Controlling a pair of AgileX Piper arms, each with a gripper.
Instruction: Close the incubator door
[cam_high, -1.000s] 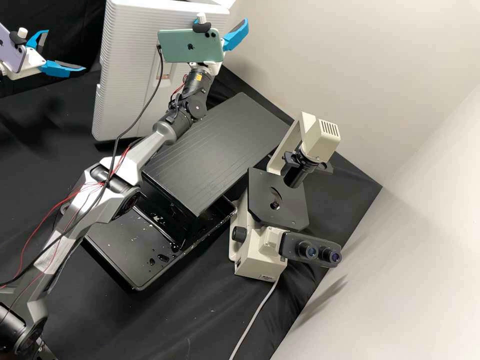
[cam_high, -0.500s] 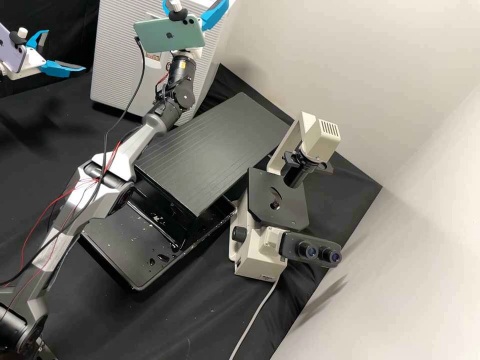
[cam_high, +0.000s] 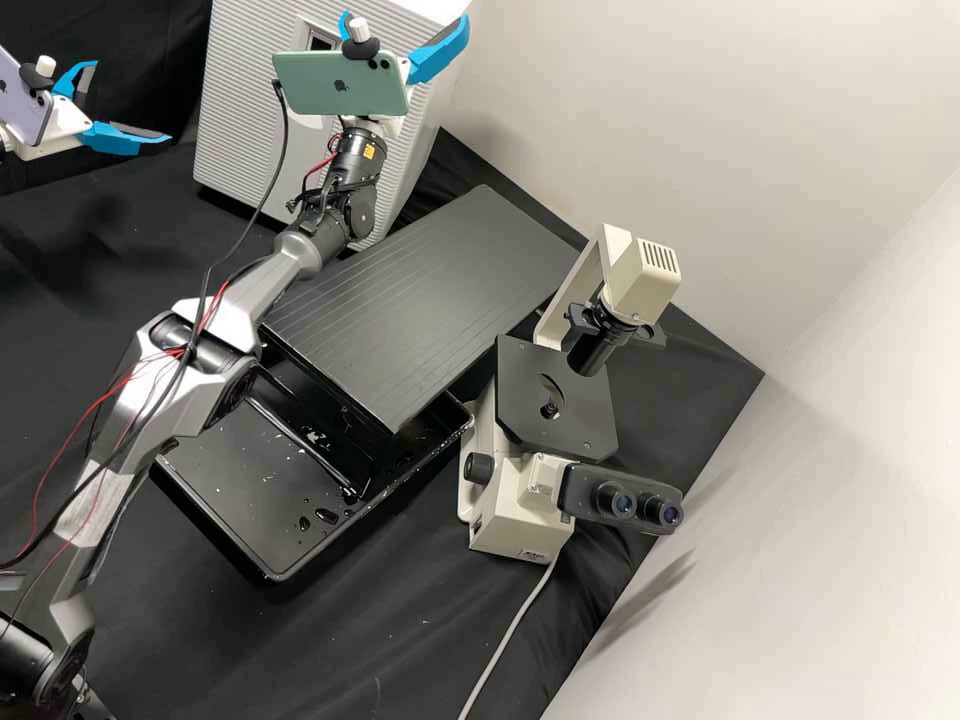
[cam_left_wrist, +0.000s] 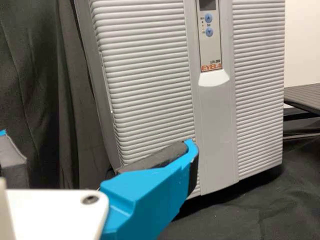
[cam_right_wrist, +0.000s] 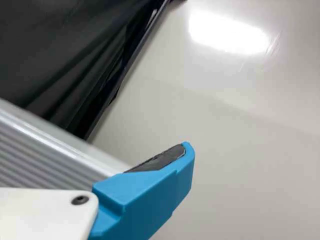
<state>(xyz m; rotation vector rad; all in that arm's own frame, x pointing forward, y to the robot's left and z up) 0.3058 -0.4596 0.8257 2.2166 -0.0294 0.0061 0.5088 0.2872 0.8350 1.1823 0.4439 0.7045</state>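
R pincer (cam_high: 405, 20) — wide open nr incub. door (cam_high: 235, 125), contact unclear

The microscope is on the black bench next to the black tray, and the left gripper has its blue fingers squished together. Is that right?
Not quite. The blue fingers of the left gripper are spread apart, as the high view shows. The microscope is on the black bench next to the black tray.

The incubator (cam_left_wrist: 142, 95) looks plastic — ribbed, with a smooth central strip. Matt black cloth (cam_high: 400, 640), creased; glossy tray (cam_high: 250, 510); smooth, shiny wall (cam_right_wrist: 240, 130).
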